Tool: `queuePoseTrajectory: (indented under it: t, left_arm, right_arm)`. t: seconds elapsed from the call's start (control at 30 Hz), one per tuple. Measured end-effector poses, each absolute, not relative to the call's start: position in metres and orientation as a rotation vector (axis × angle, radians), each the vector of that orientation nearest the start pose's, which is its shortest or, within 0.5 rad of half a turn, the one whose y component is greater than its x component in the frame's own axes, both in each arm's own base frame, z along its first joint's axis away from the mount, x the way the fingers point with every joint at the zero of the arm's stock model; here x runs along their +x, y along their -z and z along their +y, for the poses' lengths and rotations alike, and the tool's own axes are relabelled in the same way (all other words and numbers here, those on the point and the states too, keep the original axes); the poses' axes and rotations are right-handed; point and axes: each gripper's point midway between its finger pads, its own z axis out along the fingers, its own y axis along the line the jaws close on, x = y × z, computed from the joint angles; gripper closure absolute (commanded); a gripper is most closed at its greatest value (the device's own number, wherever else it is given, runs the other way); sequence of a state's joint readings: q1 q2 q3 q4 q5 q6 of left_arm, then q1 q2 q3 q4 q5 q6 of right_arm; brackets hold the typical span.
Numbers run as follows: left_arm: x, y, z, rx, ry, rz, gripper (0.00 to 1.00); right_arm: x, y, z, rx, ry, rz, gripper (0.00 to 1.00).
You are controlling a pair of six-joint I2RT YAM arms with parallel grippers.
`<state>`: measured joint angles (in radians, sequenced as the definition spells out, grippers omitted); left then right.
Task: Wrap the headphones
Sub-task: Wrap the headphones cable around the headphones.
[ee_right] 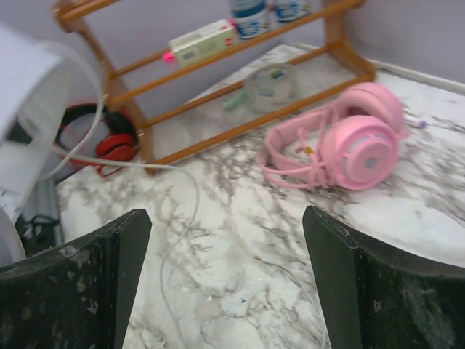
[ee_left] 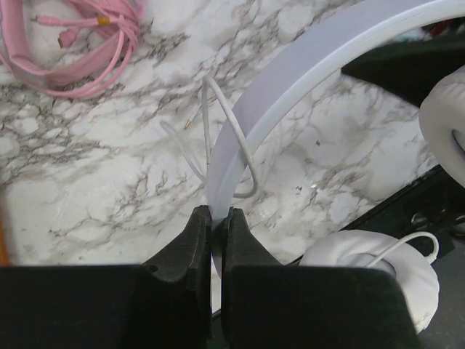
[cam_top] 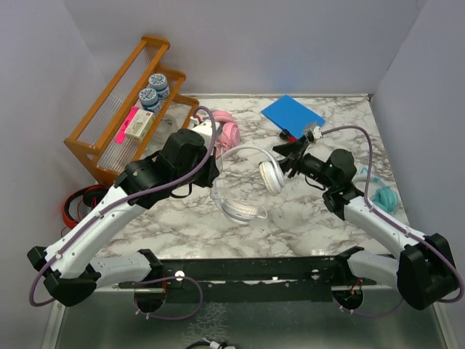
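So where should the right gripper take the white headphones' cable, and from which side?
Probably the stretch of the white cable that seems to hang above the marble table beside the white headphones. The open right gripper faces it from the right and could close across it; further on it lies flat, hard to pinch.

I work on a table (cam_top: 305,218) topped in white marble with grey veins. Plain pale lilac walls (cam_top: 290,43) close it in on the left, far and right sides. A wooden rack (cam_top: 116,109) with ribbed shelves stands far left, by the left wall. A dull metal surface (cam_top: 254,327) runs along the near edge. The light is soft and even.
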<state>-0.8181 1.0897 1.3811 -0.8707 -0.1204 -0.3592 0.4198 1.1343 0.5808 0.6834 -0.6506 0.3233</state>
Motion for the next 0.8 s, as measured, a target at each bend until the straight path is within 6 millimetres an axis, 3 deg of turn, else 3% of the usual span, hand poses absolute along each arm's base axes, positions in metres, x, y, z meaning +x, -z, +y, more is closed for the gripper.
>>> queuePoseTrajectory:
  t: [0.13, 0.2, 0.3, 0.4, 0.57, 0.7, 0.8]
  left_arm:
    - [0.211, -0.280, -0.211, 0.512, 0.444, 2.254, 1.00]
    - [0.210, -0.276, -0.208, 0.558, 0.402, 2.286, 1.00]
    - [0.211, -0.287, -0.207, 0.600, 0.382, 2.279, 1.00]
    - [0.212, -0.303, -0.208, 0.646, 0.383, 2.239, 1.00]
    - [0.203, -0.291, -0.207, 0.813, 0.361, 2.262, 1.00]
    - [0.196, -0.275, -0.215, 0.948, 0.387, 2.304, 1.00]
    - [0.189, -0.280, -0.223, 1.022, 0.458, 2.276, 1.00]
  right_arm:
    - [0.315, -0.252, 0.227, -0.437, -0.854, 1.549, 0.07]
    - [0.332, -0.246, 0.210, -0.340, -0.738, 1.600, 0.07]
    - [0.346, -0.235, 0.189, -0.247, -0.607, 1.645, 0.07]
    - [0.349, -0.237, 0.184, -0.251, -0.561, 1.630, 0.07]
    - [0.342, -0.258, 0.209, -0.447, -0.639, 1.517, 0.08]
    - [0.342, -0.287, 0.252, -0.712, -0.766, 1.395, 0.12]
    - [0.334, -0.295, 0.276, -0.869, -0.882, 1.309, 0.12]
